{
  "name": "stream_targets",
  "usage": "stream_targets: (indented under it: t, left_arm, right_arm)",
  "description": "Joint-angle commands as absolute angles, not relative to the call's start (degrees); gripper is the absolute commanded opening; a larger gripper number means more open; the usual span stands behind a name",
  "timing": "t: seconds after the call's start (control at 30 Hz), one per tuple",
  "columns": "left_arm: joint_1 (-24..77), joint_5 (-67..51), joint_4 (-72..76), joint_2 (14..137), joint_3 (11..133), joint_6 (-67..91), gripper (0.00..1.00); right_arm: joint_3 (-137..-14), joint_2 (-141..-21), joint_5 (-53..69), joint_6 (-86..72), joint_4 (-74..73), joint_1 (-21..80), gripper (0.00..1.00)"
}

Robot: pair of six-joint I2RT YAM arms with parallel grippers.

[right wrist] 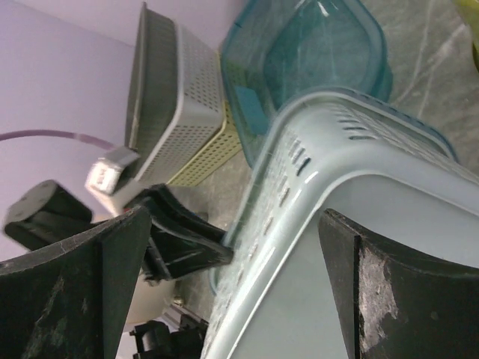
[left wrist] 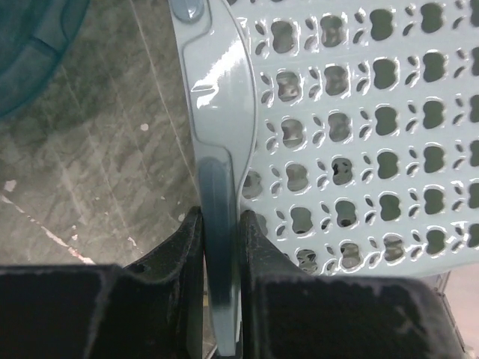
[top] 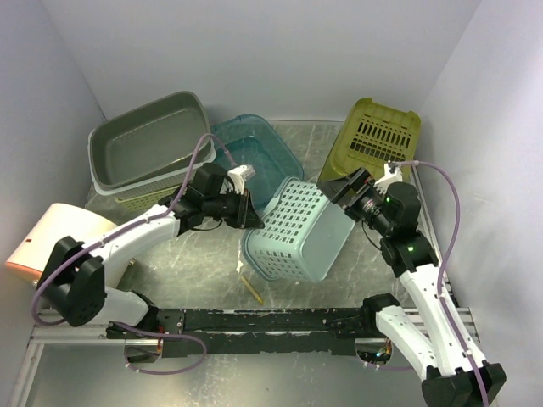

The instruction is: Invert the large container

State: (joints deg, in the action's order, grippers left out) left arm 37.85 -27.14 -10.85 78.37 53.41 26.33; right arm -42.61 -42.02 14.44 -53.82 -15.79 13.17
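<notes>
Left gripper [left wrist: 222, 224] pinches the tipped blue basket [top: 301, 231].

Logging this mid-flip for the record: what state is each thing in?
blue basket: tipped on its side, rim pinched.
left jaws: shut on the blue basket's rim.
right jaws: open, facing the basket's base.
teal tub: upright.
grey bin: upright.
olive basket: tilted, underside showing.

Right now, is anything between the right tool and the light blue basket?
Nothing visible: the basket sits directly ahead of the open right tool, while the left tool grips its rim.
</notes>
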Motion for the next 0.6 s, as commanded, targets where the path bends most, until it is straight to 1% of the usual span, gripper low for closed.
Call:
stream_targets:
  t: [0.0, 0.13, 0.33, 0.43, 0.57]
  left_arm:
    - [38.58, -28.74, -17.53, 83.1, 50.24, 21.21, 0.07]
    - [39.23, -31.43, -16.08, 83.76, 49.91, 21.88, 0.07]
    - [44.7, -28.53, -15.94, 84.84, 51.44, 24.01, 0.07]
    - [46.65, -27.82, -12.73, 85.54, 50.96, 26.95, 0.11]
    - [48.99, -27.13, -8.1, 87.4, 51.03, 30.31, 0.22]
  right_arm:
    - [-45.85, -43.14, 16.64, -52.03, -12.07, 13.02, 0.95]
    - [-47.33, -43.75, 16.13, -51.09, -14.61, 13.08, 0.95]
    - [-48.28, -44.16, 13.28, -48.86, -17.09, 13.09, 0.95]
    - [-49.67, -45.65, 13.16, -47.97, -18.63, 13.05, 0.95]
    - [-51.52, -46.07, 11.15, -46.42, -21.35, 13.02, 0.95]
